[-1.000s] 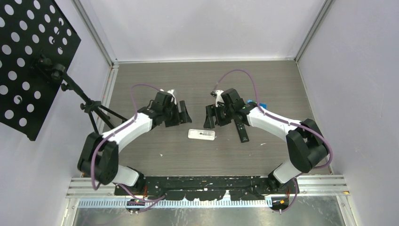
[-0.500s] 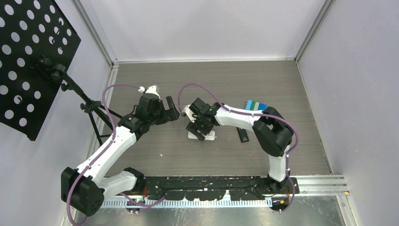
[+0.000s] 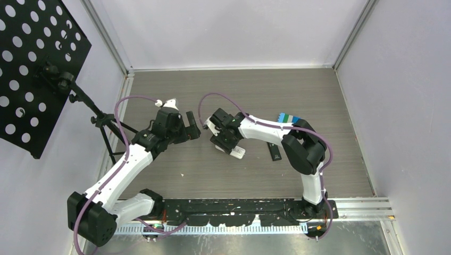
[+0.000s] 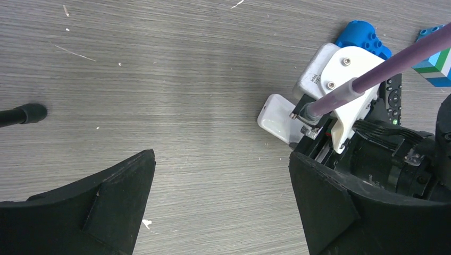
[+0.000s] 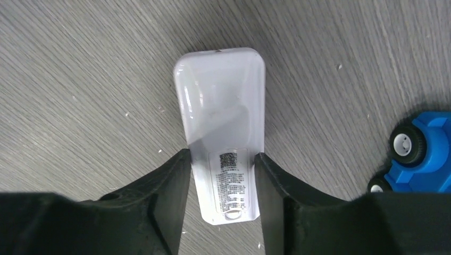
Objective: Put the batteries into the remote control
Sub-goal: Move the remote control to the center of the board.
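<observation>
The white remote control [image 5: 220,101] lies flat on the wood table with its printed label facing up. My right gripper [image 5: 223,155] straddles its near end, and both black fingers press against its long sides. From above, the right gripper [image 3: 226,139] covers most of the remote control [image 3: 237,153], which lies at a slant. My left gripper [image 3: 194,127] hangs just to its left, jaws wide apart. In the left wrist view the left gripper [image 4: 222,159] has only bare table between its fingers, with the remote control [image 4: 274,119] ahead to the right. The batteries are out of view.
A black remote [image 3: 274,151] lies right of the white one. A blue toy car [image 5: 420,154] and a striped block [image 3: 287,118] sit behind it. A tripod [image 3: 101,119] holding a perforated black board stands at the left edge, one foot [image 4: 24,114] reaching onto the table.
My right arm came down over the white remote and closed its fingers on it; the remote has turned to a slant. My left gripper opened wide and drew back to the left.
</observation>
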Motion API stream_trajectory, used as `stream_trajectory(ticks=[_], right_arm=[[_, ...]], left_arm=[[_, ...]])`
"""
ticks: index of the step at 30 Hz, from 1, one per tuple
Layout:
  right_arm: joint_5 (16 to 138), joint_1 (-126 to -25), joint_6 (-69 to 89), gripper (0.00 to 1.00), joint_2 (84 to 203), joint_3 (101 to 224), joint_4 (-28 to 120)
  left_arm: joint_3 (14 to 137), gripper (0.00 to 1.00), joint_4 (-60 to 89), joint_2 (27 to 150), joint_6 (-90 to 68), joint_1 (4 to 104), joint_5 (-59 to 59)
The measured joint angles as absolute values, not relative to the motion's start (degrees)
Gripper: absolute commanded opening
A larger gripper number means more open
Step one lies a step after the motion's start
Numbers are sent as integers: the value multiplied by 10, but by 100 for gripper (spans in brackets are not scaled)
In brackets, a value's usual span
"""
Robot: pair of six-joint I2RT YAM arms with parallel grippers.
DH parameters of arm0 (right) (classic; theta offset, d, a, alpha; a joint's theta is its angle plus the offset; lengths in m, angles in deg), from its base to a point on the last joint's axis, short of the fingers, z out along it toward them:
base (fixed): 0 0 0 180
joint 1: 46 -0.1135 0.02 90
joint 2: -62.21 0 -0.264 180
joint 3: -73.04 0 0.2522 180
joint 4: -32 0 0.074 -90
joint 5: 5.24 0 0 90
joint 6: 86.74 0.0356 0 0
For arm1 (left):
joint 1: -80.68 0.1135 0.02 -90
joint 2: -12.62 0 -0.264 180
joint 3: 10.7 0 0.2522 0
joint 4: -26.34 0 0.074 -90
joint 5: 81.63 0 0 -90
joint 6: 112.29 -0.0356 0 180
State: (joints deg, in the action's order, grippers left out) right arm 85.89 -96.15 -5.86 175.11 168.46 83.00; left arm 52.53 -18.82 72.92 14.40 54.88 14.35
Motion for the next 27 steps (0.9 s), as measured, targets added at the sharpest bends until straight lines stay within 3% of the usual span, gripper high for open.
stream_trajectory(ticks=[3, 9, 12, 14, 15, 21, 27], right_arm=[[861, -959, -40, 68, 1751, 1686, 853], [857, -941, -10, 71, 1770, 1695, 901], [841, -932, 0, 57, 1781, 1703, 913], [831, -926, 4, 40, 1783, 1707, 920], [825, -924, 6, 36, 1784, 1709, 923], [823, -919, 27, 32, 1783, 1706, 926], [914, -912, 99, 32, 1718, 1626, 898]], left_arm=[[525, 100, -193, 729, 142, 549, 144], [525, 100, -197, 725, 135, 549, 144], [526, 100, -200, 722, 134, 549, 144], [526, 100, -203, 720, 134, 549, 144], [526, 100, -204, 719, 134, 549, 144], [528, 100, -208, 718, 132, 549, 139], [537, 100, -212, 719, 132, 549, 128]])
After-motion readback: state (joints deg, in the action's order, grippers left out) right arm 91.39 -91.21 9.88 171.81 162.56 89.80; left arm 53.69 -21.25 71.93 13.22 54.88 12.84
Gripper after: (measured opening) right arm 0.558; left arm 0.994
